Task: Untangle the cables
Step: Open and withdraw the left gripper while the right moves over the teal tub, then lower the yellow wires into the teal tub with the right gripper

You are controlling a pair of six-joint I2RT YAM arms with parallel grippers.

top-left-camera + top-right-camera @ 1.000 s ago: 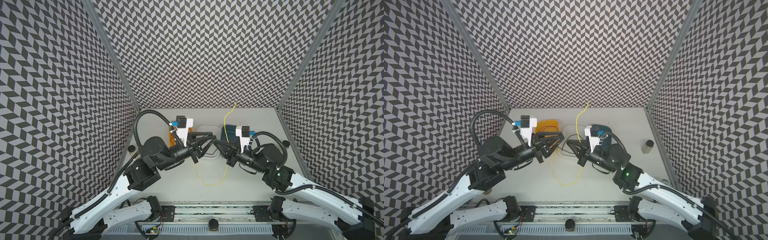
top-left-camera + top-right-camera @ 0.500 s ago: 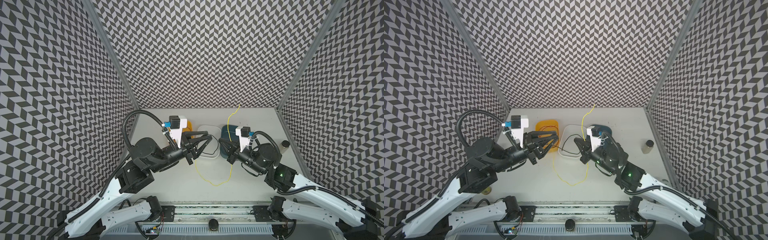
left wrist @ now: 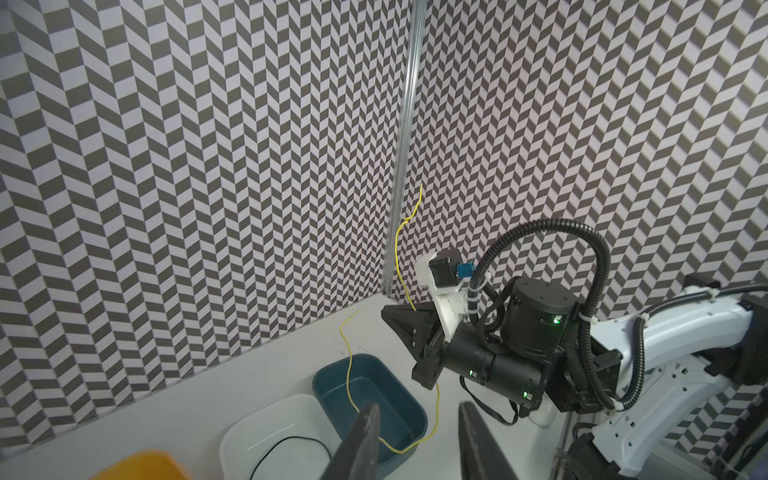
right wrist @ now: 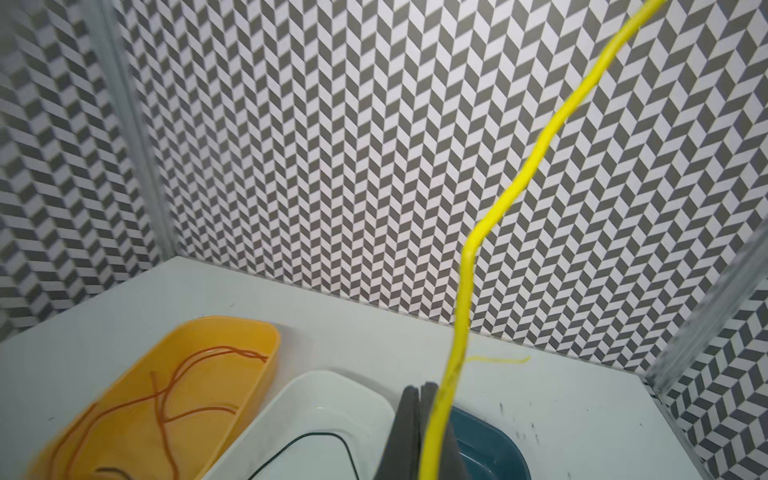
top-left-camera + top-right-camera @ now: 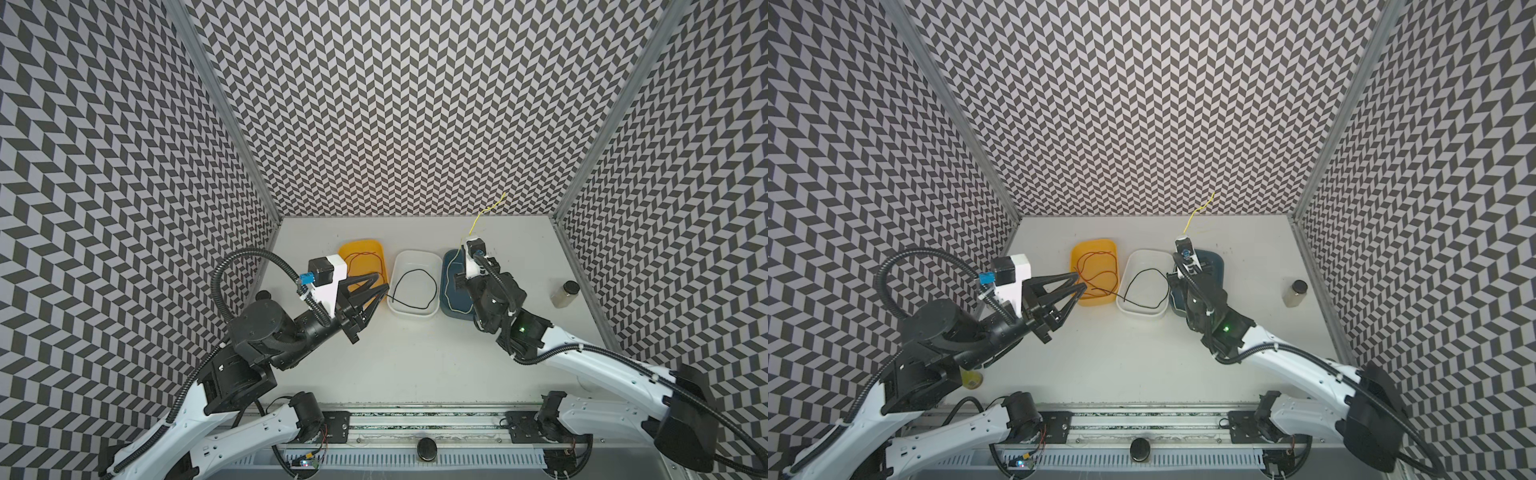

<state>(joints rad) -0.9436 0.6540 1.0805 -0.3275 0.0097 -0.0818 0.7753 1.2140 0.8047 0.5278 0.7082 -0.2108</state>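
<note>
The yellow cable (image 4: 465,291) is pinched in the tightly closed right gripper (image 4: 419,399) above the blue tub (image 5: 449,258), its lower part draped into that tub. The left gripper (image 5: 1081,281) is held partly open and empty near the orange tub (image 5: 358,248). The red cable (image 5: 1098,274) is coiled in the orange tub, the black cable (image 5: 415,271) looped in the white tub (image 5: 415,253). All three are lined up toward the table's (image 5: 415,365) far edge.

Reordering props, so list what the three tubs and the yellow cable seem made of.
Orange tub, white tub, blue tub: likely moulded plastic, smooth and semi-glossy; uniform colour, rounded corners, soft highlights on the rims. Yellow cable: probably wire in a matte-looking plastic sleeve, since it stands up kinked from the right gripper, jaws shut; the core is hidden.
</note>
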